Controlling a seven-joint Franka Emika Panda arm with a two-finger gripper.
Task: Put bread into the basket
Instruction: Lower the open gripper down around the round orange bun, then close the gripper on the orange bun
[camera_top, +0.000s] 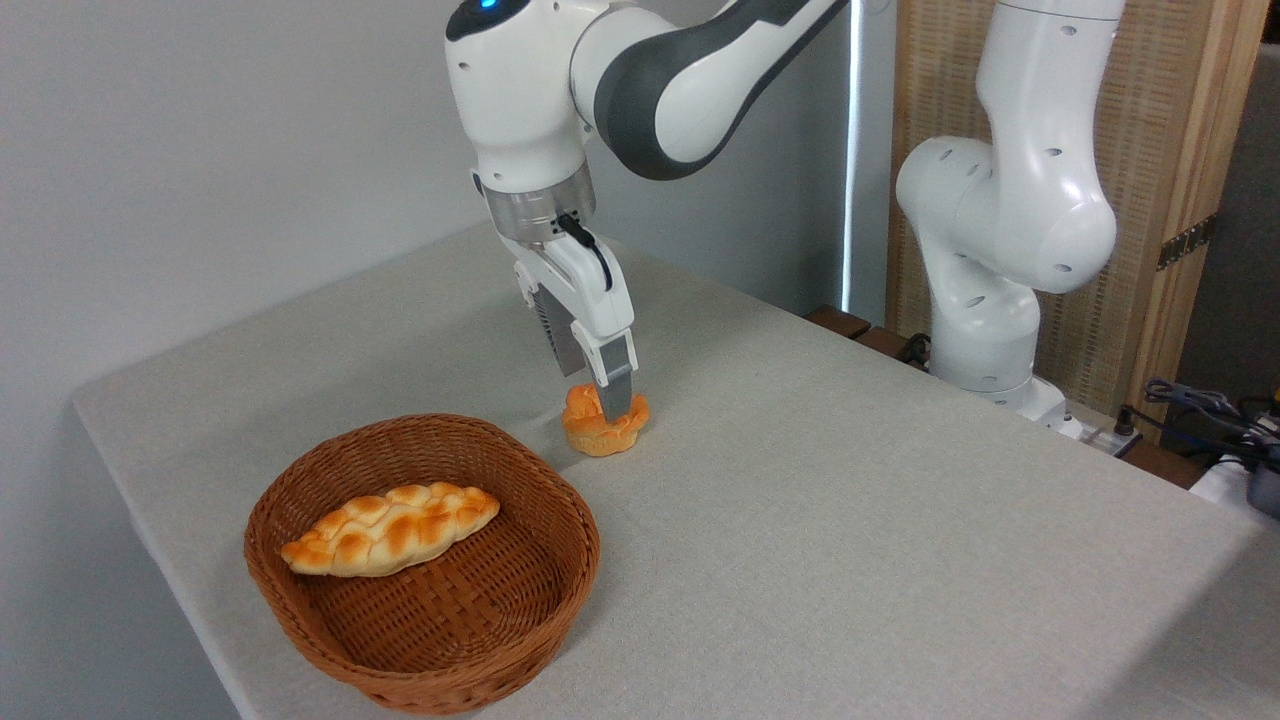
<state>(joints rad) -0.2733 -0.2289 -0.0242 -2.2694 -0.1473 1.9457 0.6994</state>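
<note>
The bread (606, 428), a small orange-golden bun with a lobed top, rests on the table just behind and to the right of the basket (560, 500). My gripper (601, 398) has come straight down onto it. The near finger (616, 385) crosses the bun's top and the other finger is behind it. The jaws are wide open at the bun, which has one lobe standing up on the left. The oval brown wicker basket stands at the front left of the table.
A long braided loaf (392, 528) lies inside the basket, towards its left half. The arm's white base (1000, 260) stands off the table's back right edge, with cables (1200, 410) further right. The table (850, 520) is covered in pale grey cloth.
</note>
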